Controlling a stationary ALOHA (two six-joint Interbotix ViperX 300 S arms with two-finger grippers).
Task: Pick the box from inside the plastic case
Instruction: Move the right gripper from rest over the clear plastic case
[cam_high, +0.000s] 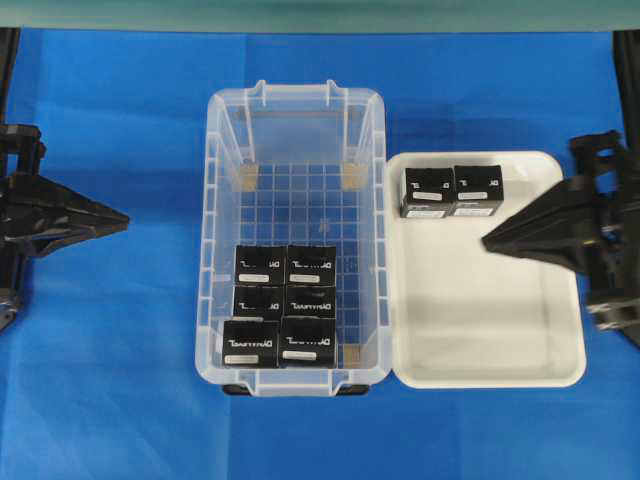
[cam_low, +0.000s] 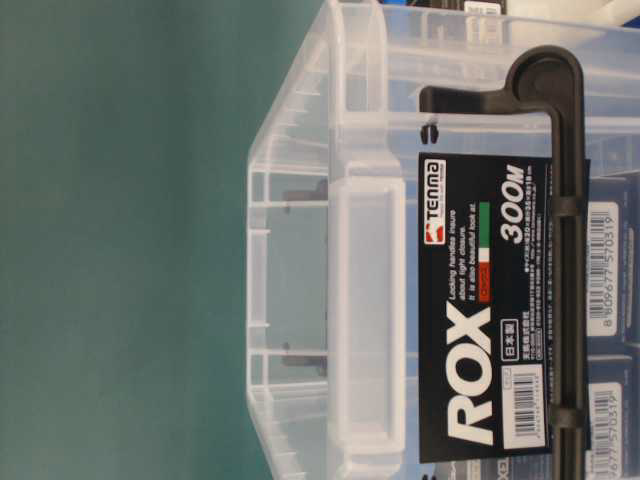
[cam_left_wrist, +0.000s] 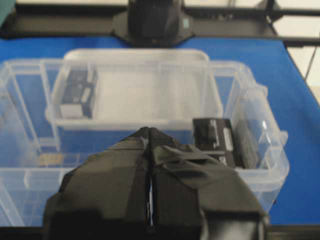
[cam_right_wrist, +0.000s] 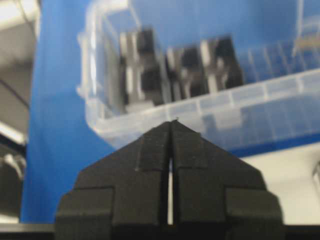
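A large clear rectangular plastic case (cam_high: 297, 240) with a grid-patterned floor sits in the middle of the overhead frame on the blue-covered counter (cam_high: 120, 400). Six small black cuboid boxes with white lettering and white label strips stand packed in two columns of three at its lower end; the box (cam_high: 311, 265) at the upper right of that block touches its neighbours to the left and below. The upper half of the case floor holds none of the boxes (only two small tan pads near the far wall).

Just beside the case, on its right in the frame, lies a shallow opaque white tray (cam_high: 480, 345). Two more black boxes (cam_high: 452, 190) stand side by side and touching in its upper left corner.

The left claw (cam_high: 122, 217) is at the left edge of the frame, well apart from the case, its fingers pressed together to a point and holding nothing. The right claw (cam_high: 487, 241) points left over the tray's right half, likewise closed and empty, near the two tray boxes but seemingly not touching them.

The table-level view is filled by the case's end wall and its black "ROX" label (cam_low: 485, 310); barcoded box faces show blurrily behind it.
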